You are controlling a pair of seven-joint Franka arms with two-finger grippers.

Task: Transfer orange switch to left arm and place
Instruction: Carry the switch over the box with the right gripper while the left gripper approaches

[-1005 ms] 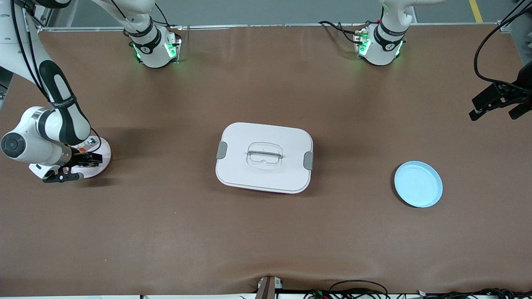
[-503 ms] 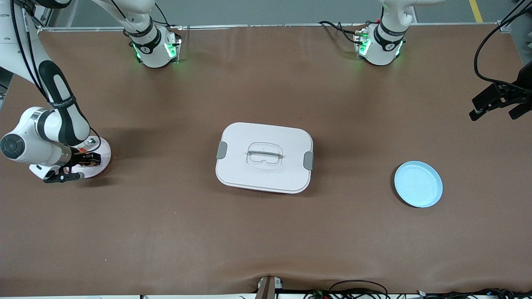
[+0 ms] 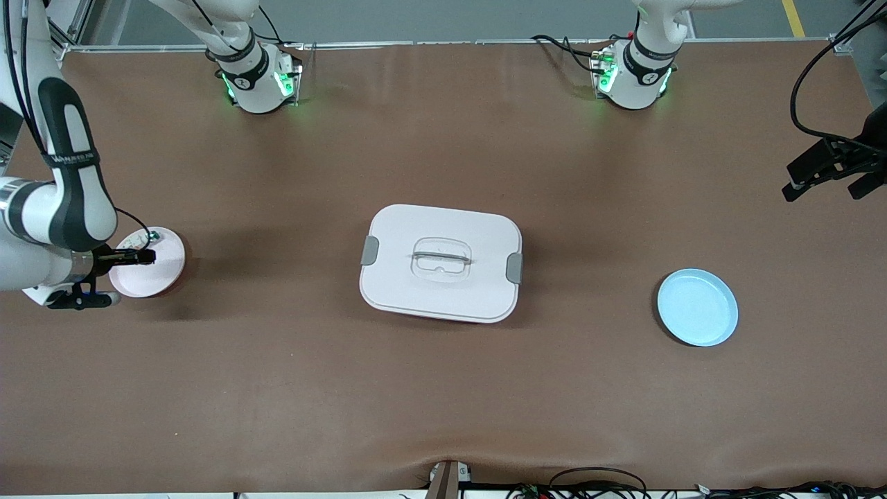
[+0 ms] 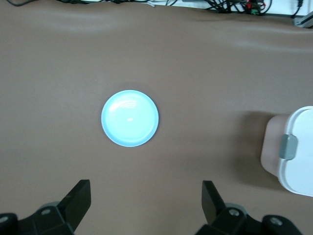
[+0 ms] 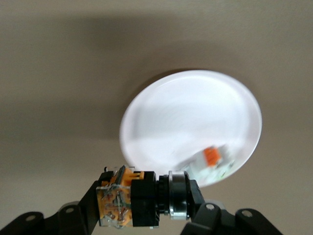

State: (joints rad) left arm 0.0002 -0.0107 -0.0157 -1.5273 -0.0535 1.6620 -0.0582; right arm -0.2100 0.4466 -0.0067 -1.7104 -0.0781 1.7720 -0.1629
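My right gripper (image 3: pixel 141 257) is shut on the orange switch (image 3: pixel 144 256) and holds it in the air over the edge of a pink plate (image 3: pixel 158 276). In the right wrist view the switch (image 5: pixel 142 198), a black body with an orange clear-cased end and a silver ring, lies crosswise between the fingers (image 5: pixel 85 205) of the gripper (image 5: pixel 143 201), above the plate (image 5: pixel 186 115). The white lidded box (image 3: pixel 441 262) stands mid-table. My left gripper (image 3: pixel 823 188) waits open and empty, high over the left arm's end of the table; in the left wrist view it (image 4: pixel 145 196) is wide open.
A small white part with orange and green bits (image 3: pixel 149 238) lies on the pink plate, also in the right wrist view (image 5: pixel 210 159). A light blue plate (image 3: pixel 697 307) sits toward the left arm's end, also in the left wrist view (image 4: pixel 130 118). The box's edge (image 4: pixel 296 152) shows there too.
My right gripper has risen from the pink plate with the orange switch in it and drawn back toward the right arm's end of the table. The left arm has not moved.
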